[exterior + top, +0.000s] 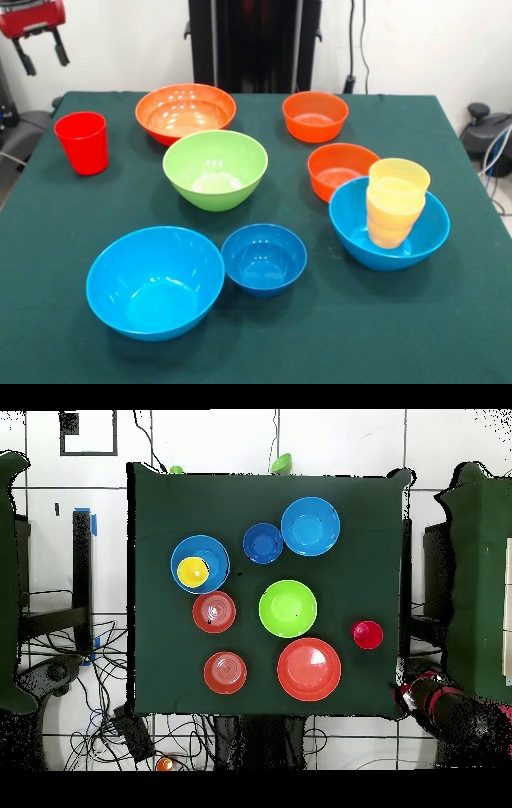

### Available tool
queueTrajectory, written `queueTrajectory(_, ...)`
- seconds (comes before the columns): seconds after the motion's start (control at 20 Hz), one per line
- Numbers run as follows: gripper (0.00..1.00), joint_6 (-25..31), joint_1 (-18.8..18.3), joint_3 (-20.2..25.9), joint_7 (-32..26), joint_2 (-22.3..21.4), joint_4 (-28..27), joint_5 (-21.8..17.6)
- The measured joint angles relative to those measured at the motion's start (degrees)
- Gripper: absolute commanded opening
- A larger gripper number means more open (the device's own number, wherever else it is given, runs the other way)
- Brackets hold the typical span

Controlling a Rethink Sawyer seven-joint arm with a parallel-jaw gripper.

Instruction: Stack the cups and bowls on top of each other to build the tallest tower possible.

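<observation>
So far the tower (390,224) was only yellow cups (396,202) in a light-blue bowl, while the tool (40,50) hung spread and empty off the worktop (320,336), needing another bowl next.

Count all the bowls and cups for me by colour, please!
Light blue bowls: 2
Dark blue bowl: 1
Green bowl: 1
Orange bowls: 3
Red cup: 1
Stacked yellow cups: at least 2, exact number unclear
Total: at least 10
</observation>
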Motion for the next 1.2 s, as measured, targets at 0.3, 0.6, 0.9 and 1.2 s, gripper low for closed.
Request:
queueTrajectory(0.3, 1.0, -0.09, -0.06, 3.13, 0.0, 0.12, 1.38, 0.15)
queueTrajectory(0.6, 1.0, -0.08, 0.31, 5.23, 0.0, 0.45, 1.37, 0.15)
queueTrajectory(0.9, 1.0, -0.08, 1.93, 5.52, 0.0, 0.55, 0.97, 0.12)
queueTrajectory(1.2, 1.0, -0.08, 5.31, 6.26, -0.25, 2.84, -1.62, 0.13)
